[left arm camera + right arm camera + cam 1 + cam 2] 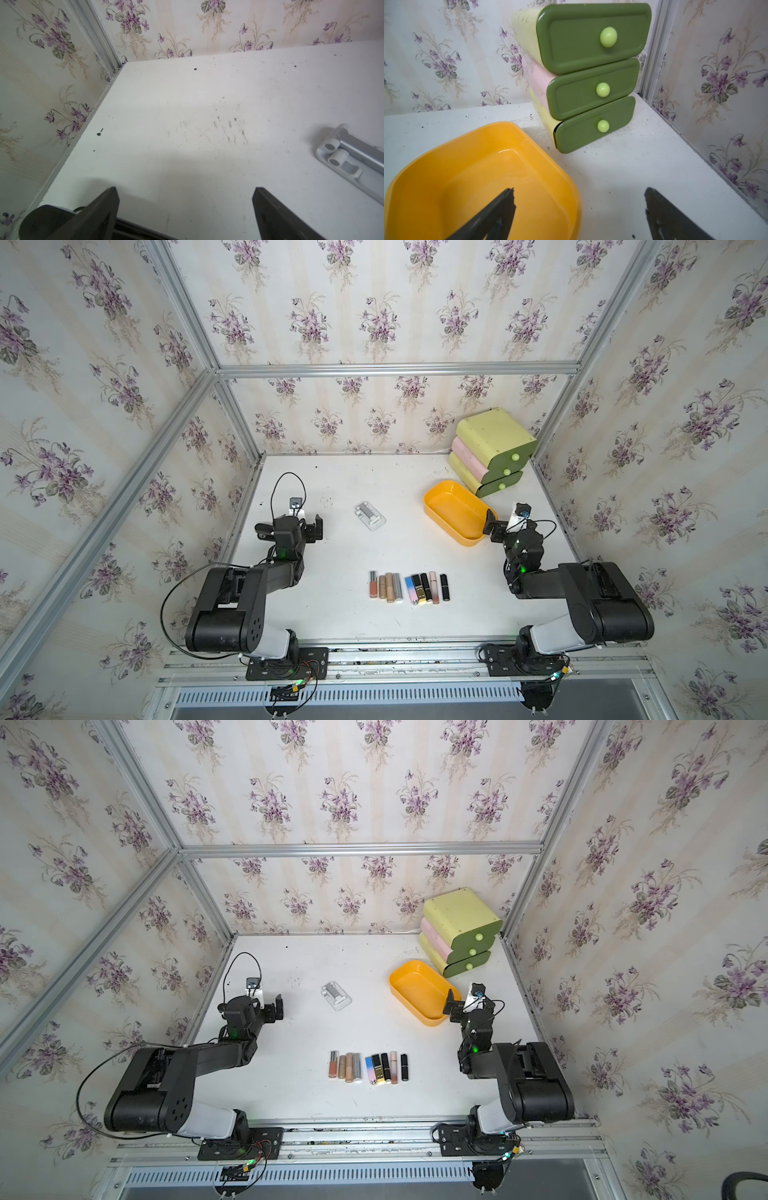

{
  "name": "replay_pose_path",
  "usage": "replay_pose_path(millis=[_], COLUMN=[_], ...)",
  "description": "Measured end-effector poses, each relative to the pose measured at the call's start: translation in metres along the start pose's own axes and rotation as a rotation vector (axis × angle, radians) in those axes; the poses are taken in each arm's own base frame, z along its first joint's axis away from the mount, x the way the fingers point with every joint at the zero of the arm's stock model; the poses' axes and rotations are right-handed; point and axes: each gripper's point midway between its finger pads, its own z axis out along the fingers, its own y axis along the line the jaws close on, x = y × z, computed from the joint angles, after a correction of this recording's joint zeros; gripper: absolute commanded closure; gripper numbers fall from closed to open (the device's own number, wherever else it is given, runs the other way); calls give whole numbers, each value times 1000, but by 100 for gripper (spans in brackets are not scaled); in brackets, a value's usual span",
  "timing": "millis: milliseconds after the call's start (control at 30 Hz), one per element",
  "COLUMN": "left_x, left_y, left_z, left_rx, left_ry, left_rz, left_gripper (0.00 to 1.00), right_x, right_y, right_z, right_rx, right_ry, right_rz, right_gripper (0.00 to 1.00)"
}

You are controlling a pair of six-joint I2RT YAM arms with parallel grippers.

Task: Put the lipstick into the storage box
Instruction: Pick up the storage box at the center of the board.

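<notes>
We have the left pincer (185,190) released, its fingers spread wide with nothing between them. It hangs above a scuffed stretch of the white table (340,489), where a long black object lies partly under its left finger. Off to its right, toward the middle of the table, lies a small clear case (370,516) (flat, with a silvery piece inside), well apart from the fingers.

Our right pincer (579,190) is released too and grips nothing. The storage box (453,510) sits just ahead of it and to its left. In the right wrist view one fingertip (506,199) hangs over the box's near corner and the other over bare table beside the rim. Neither fingertip touches the box. Farther ahead of the right pincer, a stack of green-fronted drawers (492,439) stands in the corner, just beside the box's far end.

The lipsticks (409,587) lie flat in a row on the table, behind both pincers and between the two arms. We count nine tubes, side by side, in a group of four and a group of five with a small gap between. None is in the box.
</notes>
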Motion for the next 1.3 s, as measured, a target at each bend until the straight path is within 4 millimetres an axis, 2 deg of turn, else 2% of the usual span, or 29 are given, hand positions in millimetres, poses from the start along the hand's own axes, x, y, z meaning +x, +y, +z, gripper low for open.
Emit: replay_pose_path(millis=[100,167,200,267,367,433,500,567,633,767,833,967,1300], left_x=[1,-17,-33,-54,-81,-100,-108,-103,-92,-75,-66,-53,-54], left_y=[9,19,24,32,37,33,21,2,-24,-82,-98,-111,-116], left_z=[-8,-17,-22,-31,-42,-49,-53,-55,-61,-83,-95,-111,-134], left_rx=[-48,-94,-113,-142,-153,-119,-56,23,124,320,381,437,491], left_ry=[10,-20,-54,-84,-77,-59,-16,53,137,254,296,353,365], left_rz=[-20,-44,-59,-89,-141,-176,-198,-206,-203,-157,-151,-161,-186], left_gripper=[0,0,0,0,0,0,0,0,0,0,0,0,0], right_x=[-42,-61,-67,-71,-54,-37,-24,-16,-6,25,41,65,79], right_y=[-4,-3,-2,0,7,9,12,11,12,13,13,17,23], right_z=[16,28,34,43,43,30,13,-3,-17,-40,-48,-56,-40], right_rx=[51,68,73,87,90,107,112,127,135,154,167,164,166], right_ry=[-20,21,55,142,321,439,531,594,654,782,834,914,953], right_rz=[54,100,127,187,271,320,364,397,419,435,440,473,503], right_gripper=[0,0,0,0,0,0,0,0,0,1,3,7,15])
